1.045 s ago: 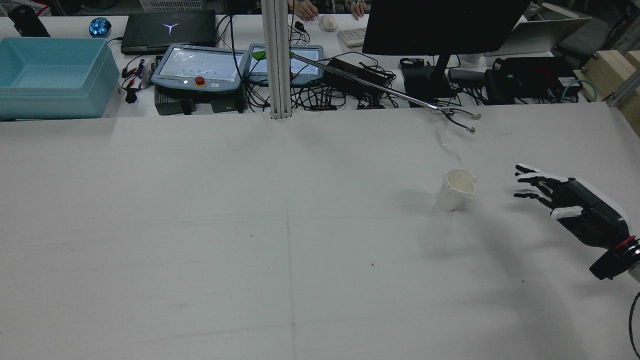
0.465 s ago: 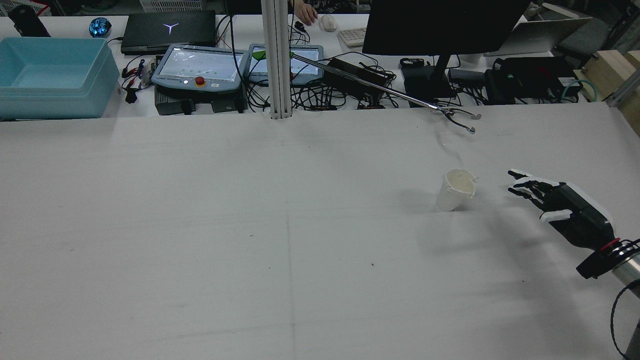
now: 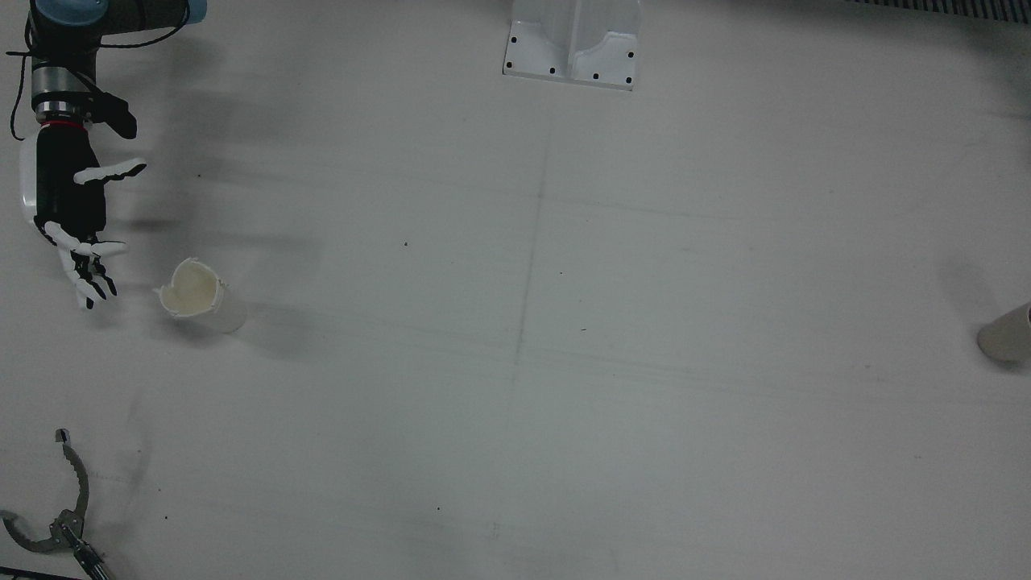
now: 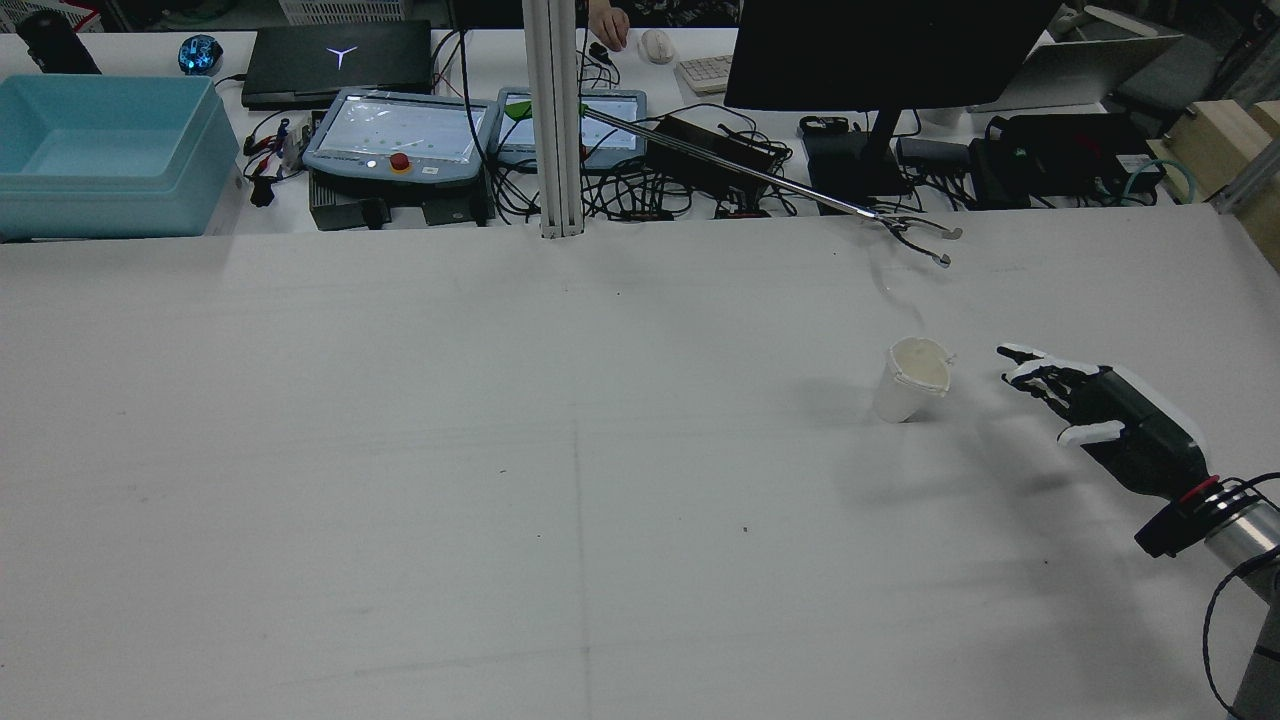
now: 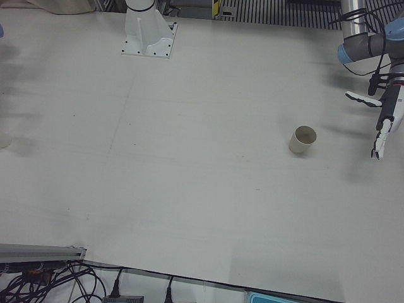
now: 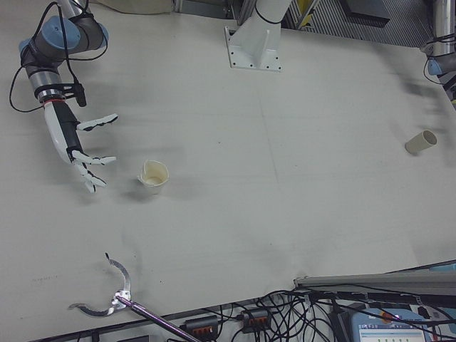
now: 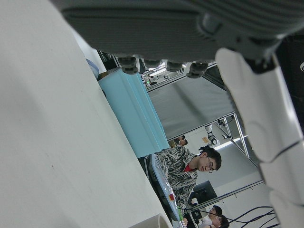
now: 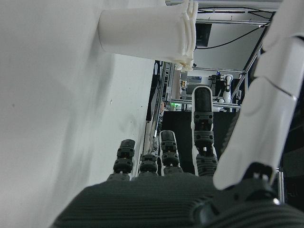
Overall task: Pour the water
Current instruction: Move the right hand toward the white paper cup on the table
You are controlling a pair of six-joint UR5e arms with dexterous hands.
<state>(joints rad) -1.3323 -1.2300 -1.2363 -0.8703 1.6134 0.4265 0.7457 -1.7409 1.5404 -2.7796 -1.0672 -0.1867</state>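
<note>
A white cup with a pour lip [image 4: 912,378] stands upright on the table; it also shows in the front view [image 3: 197,294], the right-front view [image 6: 154,176] and the right hand view [image 8: 147,33]. My right hand [image 4: 1100,410] is open and empty, a short way beside that cup, fingers stretched toward it and not touching; the front view [image 3: 68,209] shows the gap. A tan paper cup [image 5: 303,139] stands on the other half of the table, at the front view's right edge [image 3: 1007,334]. My left hand [image 5: 386,120] is open and empty, well to the side of it.
A long reacher tool's claw [image 4: 915,235] lies on the table beyond the white cup, seen also in the front view [image 3: 56,515]. A blue bin [image 4: 100,150], teach pendants and cables sit past the far edge. The white post base [image 3: 572,48] stands at the table's edge, midway along it.
My right hand has moved toward the white cup, closing the gap, with its fingers still spread. The cup has not moved.
</note>
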